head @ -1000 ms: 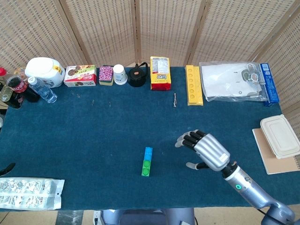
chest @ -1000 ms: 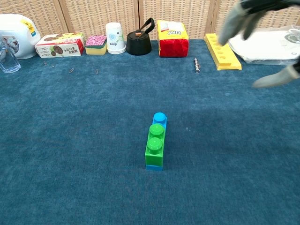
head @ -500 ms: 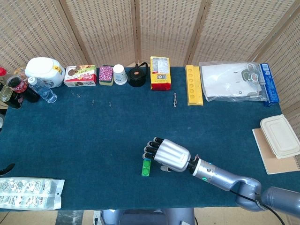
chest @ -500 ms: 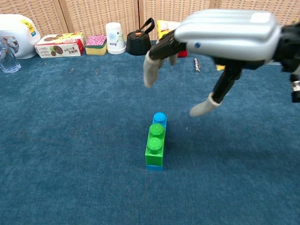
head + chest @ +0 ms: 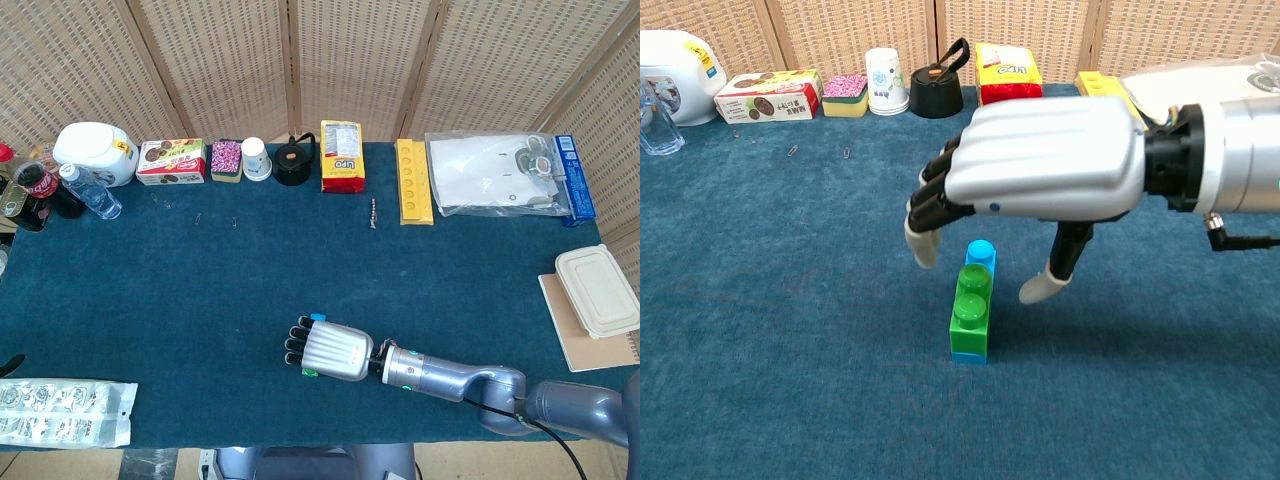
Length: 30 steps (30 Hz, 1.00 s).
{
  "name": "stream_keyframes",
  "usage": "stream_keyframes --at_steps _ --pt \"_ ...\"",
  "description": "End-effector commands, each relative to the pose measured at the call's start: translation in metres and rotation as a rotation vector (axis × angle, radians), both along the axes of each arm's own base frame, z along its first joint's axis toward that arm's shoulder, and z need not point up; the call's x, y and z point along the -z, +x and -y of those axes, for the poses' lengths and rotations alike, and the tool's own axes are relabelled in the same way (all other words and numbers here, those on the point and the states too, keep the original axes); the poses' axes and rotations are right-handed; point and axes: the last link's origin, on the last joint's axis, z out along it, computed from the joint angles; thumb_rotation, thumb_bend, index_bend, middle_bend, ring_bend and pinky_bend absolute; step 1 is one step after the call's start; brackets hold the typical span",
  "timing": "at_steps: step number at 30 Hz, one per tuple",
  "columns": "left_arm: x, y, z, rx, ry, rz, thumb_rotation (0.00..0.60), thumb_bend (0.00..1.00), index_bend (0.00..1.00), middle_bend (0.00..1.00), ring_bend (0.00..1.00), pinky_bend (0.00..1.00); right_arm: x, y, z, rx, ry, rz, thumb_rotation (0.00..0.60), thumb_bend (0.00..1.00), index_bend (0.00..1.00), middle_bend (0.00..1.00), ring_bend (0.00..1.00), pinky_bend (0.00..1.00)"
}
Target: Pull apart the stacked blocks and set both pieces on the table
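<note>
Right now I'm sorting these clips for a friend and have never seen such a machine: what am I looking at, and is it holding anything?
It is a two-armed robot with finger hands, steered by a person. One picture looks down from its head, the other looks forward from its chest. Only the right hand shows, and it hovers spread over the stacked blocks, a green one atop a blue one, on the blue table. Its fingertips hang on either side without touching, so it holds nothing. Along the far edge stand a paper cup, a black kettle and a yellow tray.
</note>
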Motion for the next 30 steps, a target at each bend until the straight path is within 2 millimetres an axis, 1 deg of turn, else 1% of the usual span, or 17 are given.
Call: stream_keyframes --at_steps 1,9,22,30 --pt "-0.001 -0.003 0.001 -0.01 0.003 0.004 0.6 0.15 0.12 0.15 0.0 0.0 0.008 0.001 -0.001 -0.022 -0.003 -0.031 0.6 0.06 0.36 0.36 0.31 0.35" --pt "0.0 -0.016 0.006 -0.037 0.006 0.022 0.6 0.15 0.12 0.15 0.0 0.0 0.027 0.01 0.0 -0.058 0.001 -0.098 0.6 0.05 0.36 0.36 0.31 0.35" --pt "-0.001 -0.021 0.007 -0.039 0.012 0.032 0.6 0.15 0.12 0.15 0.0 0.0 0.035 0.011 0.005 -0.066 -0.012 -0.139 0.6 0.04 0.36 0.36 0.3 0.35" --pt "0.0 -0.022 0.008 -0.047 0.014 0.03 0.6 0.15 0.12 0.15 0.0 0.0 0.04 0.009 0.009 -0.066 -0.017 -0.164 0.6 0.04 0.36 0.36 0.31 0.35"
